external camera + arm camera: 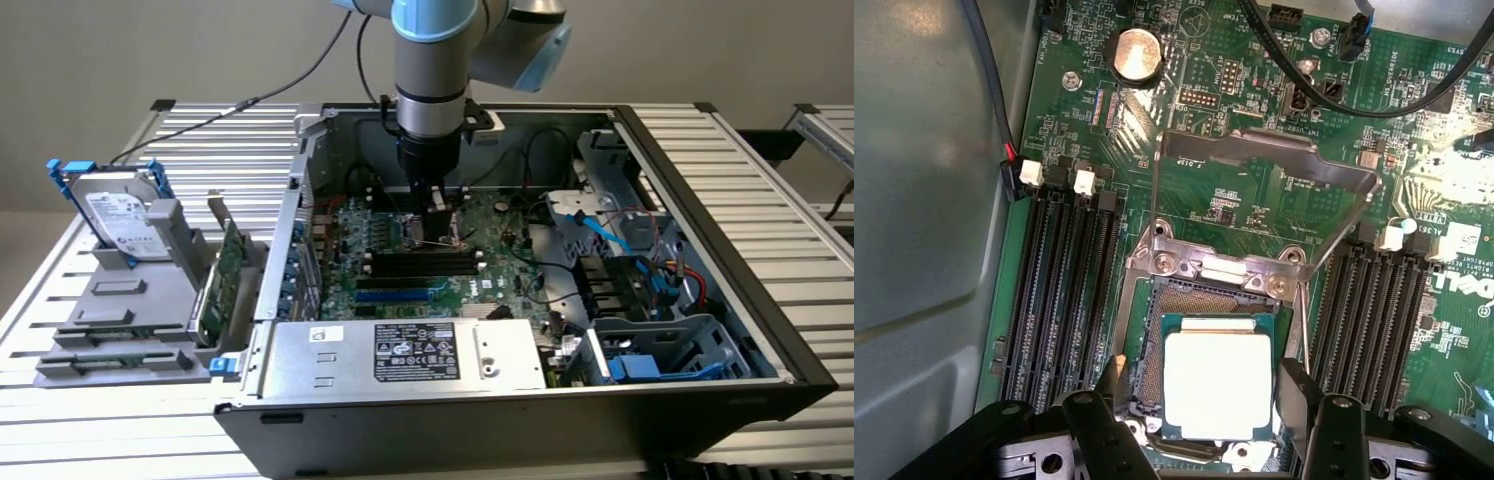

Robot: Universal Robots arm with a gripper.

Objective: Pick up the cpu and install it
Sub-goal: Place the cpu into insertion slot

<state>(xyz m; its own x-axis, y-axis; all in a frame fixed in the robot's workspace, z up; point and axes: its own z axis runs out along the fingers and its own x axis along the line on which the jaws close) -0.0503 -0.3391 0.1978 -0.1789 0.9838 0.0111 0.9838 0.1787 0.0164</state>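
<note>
Hanging straight above the socket (1150, 335), the gripper (1212, 425) holds its jaws fully open and empty, 1 on either side of the cpu (1216, 385) lying flat between them.

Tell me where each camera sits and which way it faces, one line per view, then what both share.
Exterior view: off the arm, above one side of the open case, looking down into it; the arm reaches down onto the motherboard.
Wrist view: on the wrist, looking down at the cpu lying in its socket, clamp frame raised; the open jaws flank the cpu.
Shared: the motherboard and its black memory slots.
</note>
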